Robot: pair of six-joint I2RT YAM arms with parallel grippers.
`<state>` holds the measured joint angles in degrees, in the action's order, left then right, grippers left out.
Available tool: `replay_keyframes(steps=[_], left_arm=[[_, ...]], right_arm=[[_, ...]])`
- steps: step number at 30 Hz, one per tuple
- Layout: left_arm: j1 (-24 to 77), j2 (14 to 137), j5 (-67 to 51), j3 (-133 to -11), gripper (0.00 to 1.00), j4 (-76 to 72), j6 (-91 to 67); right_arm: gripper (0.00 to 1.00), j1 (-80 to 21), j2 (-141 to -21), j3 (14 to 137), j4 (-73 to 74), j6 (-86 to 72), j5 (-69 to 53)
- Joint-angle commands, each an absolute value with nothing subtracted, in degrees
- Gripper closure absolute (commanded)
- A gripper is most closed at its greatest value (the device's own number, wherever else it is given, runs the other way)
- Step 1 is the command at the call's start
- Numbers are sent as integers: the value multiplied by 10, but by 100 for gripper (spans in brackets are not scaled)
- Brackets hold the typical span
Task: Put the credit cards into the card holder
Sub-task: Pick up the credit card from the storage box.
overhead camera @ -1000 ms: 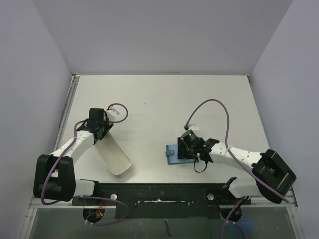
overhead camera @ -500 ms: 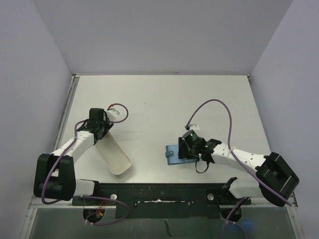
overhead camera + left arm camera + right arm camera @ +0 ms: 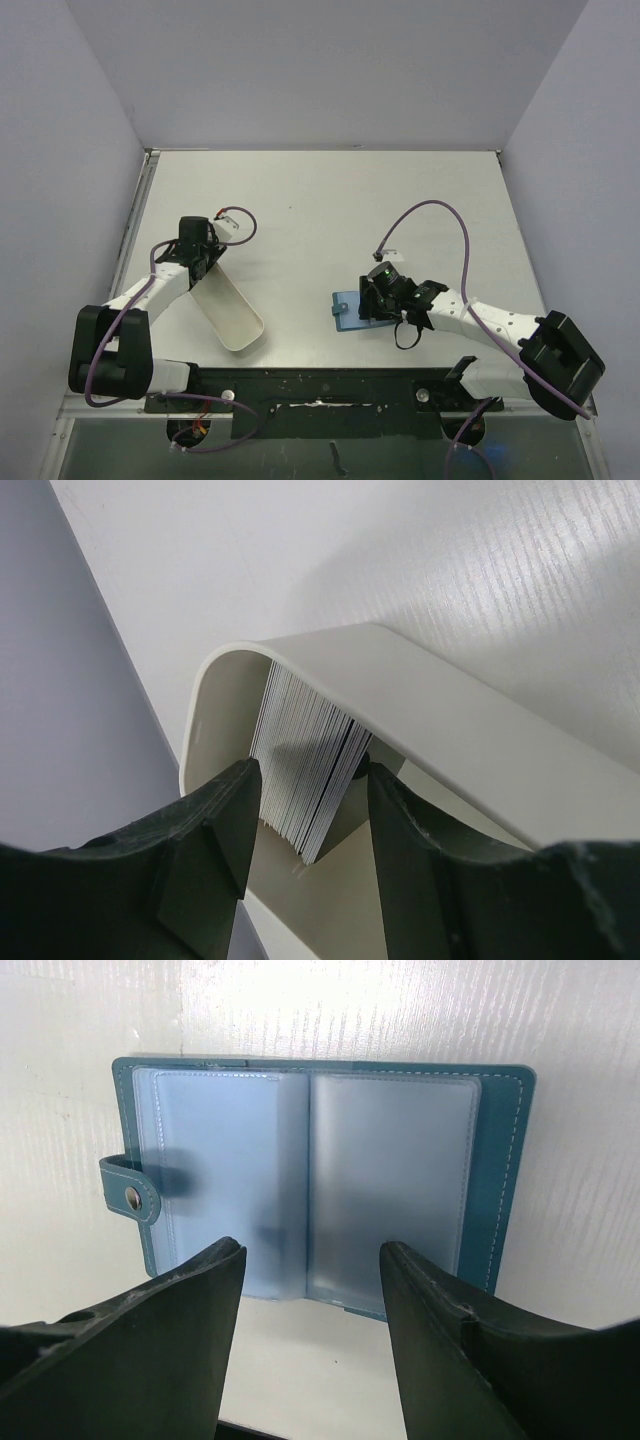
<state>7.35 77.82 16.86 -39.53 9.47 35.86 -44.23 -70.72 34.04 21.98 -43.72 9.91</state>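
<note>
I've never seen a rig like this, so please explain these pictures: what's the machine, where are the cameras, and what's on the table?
These are two robot arms bolted to the near edge of a table. The wide picture looks down from above; the other two come from a camera on each wrist, so the dark shapes at the bottom are that arm's own jaws. The left arm reaches into a long white tray, its jaws either side of a stack of pale cards standing at the tray's end; whether they grip is unclear. The right arm hangs its jaws, open and empty, over a teal card holder lying open.
</note>
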Motion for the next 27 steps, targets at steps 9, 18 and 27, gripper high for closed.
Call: replay_keyframes(steps=[9, 18, 27], left_arm=[[70, 775, 170, -402, 68, 68, 371], [74, 767, 165, -406, 76, 78, 373], [85, 749, 166, -416, 92, 111, 374]], right_arm=[[43, -441, -686, 339, 220, -436, 112], [43, -441, -690, 341, 217, -436, 112], [43, -440, -688, 345, 220, -434, 112]])
